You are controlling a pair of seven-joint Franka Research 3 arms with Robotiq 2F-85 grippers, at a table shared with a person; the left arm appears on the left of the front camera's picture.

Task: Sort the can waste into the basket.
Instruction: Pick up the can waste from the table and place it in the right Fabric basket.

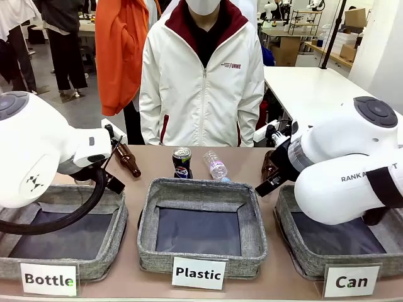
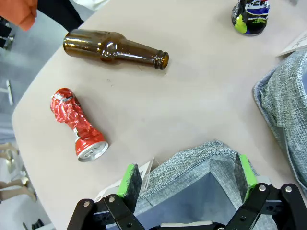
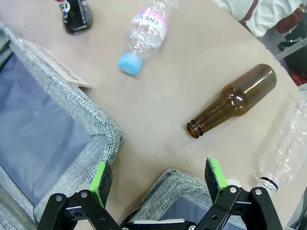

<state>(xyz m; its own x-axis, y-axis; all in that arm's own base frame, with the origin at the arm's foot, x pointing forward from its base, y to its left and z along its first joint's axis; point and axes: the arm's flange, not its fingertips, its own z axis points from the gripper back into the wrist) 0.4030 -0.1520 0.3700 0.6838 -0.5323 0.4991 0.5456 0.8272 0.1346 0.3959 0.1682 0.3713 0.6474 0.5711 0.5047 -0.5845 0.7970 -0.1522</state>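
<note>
Cans come first here, and neither one is in the Can basket (image 1: 305,264) yet. Your right gripper (image 3: 158,179) hangs over that basket's far left corner with its jaws spread wide and nothing in them. Your left gripper (image 2: 188,177) is well away from the basket, and its jaws are wide apart and bare too. The Pepsi can (image 1: 182,163) stands upright to the left of the basket and a bit farther back, so I think your right gripper should fetch it. Come down from above, put one of the green pads (image 3: 215,173) on each side of its round body, and squeeze softly so it does not tip. The crushed red can (image 2: 76,125) lies on its side much farther to the left of the basket, on your left gripper's side. It is thin in the middle, so grab it across that thin part. Leave the brown bottle (image 3: 232,101) just past the basket's far left corner alone.
</note>
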